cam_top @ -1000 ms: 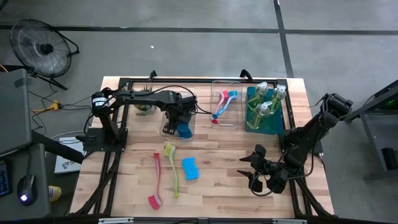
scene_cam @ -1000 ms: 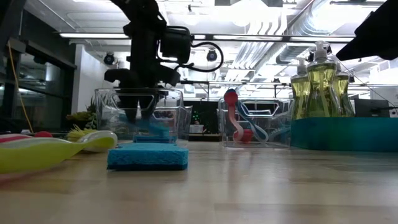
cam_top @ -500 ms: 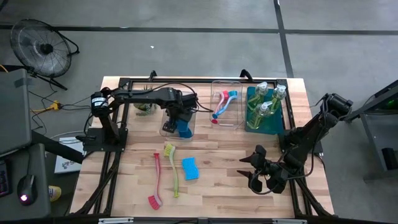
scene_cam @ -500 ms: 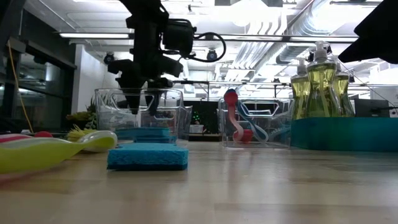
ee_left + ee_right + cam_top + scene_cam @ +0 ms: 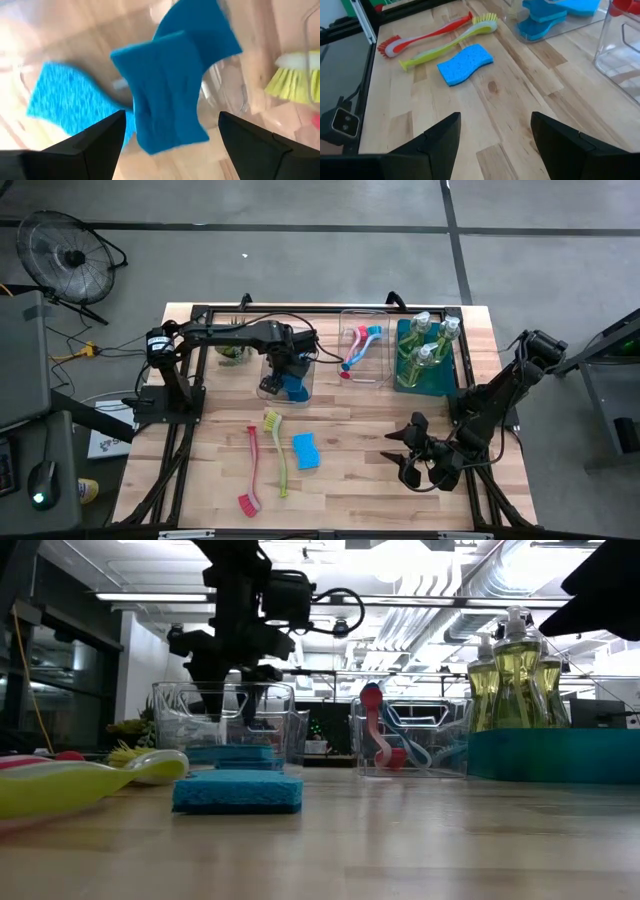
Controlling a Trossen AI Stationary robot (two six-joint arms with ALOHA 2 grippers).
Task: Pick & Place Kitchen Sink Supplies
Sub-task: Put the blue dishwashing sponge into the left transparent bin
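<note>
No readable writing on sponges (image 5: 305, 450) or bottles (image 5: 425, 345).

- Sponge (image 5: 306, 450) lying loose on the bench: bright blue with a speckled face.
- Sponges in the clear bin (image 5: 287, 374): deeper blue.
- Brushes on the bench: one red (image 5: 251, 470), one yellow-green (image 5: 277, 453).
- Soap bottles (image 5: 428, 340): clear, yellowish-green liquid.
- Bin (image 5: 424, 377) under the bottles: teal.
- Bench (image 5: 350, 470): pale striped wood.
- Both arms: dark.

Sponges (image 5: 293, 388) in left bin (image 5: 272, 387); brushes (image 5: 268, 456) left of table sponge (image 5: 306, 450).
</note>
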